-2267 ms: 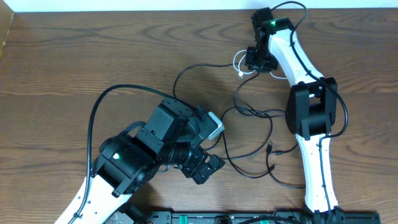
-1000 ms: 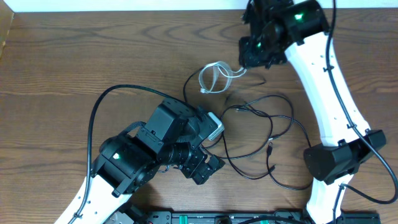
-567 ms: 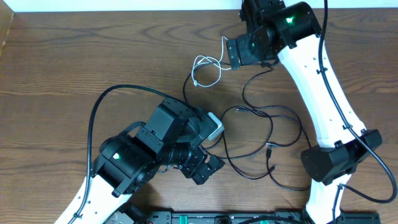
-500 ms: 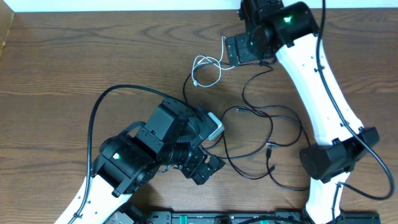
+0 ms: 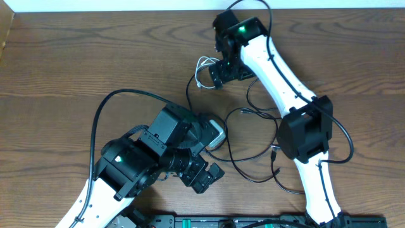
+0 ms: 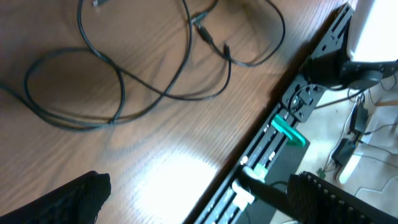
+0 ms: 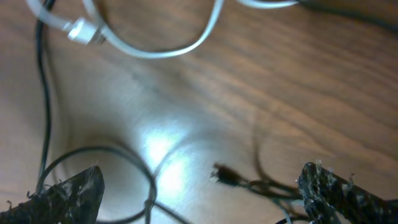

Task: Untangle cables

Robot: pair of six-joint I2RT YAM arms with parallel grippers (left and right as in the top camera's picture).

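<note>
Left gripper (image 5: 205,176) and right gripper (image 5: 223,75) gape empty; white cable (image 5: 204,65) lies near the right one, nearly free, black cable (image 5: 253,142) loops beside it unsorted.

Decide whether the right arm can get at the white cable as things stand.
Probably yes. The right gripper hangs open close by the white cable, with nothing lying over it. A black cable loop lies nearby and might get caught too.

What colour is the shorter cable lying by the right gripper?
White; the shorter cable shows best in the right wrist view.
</note>
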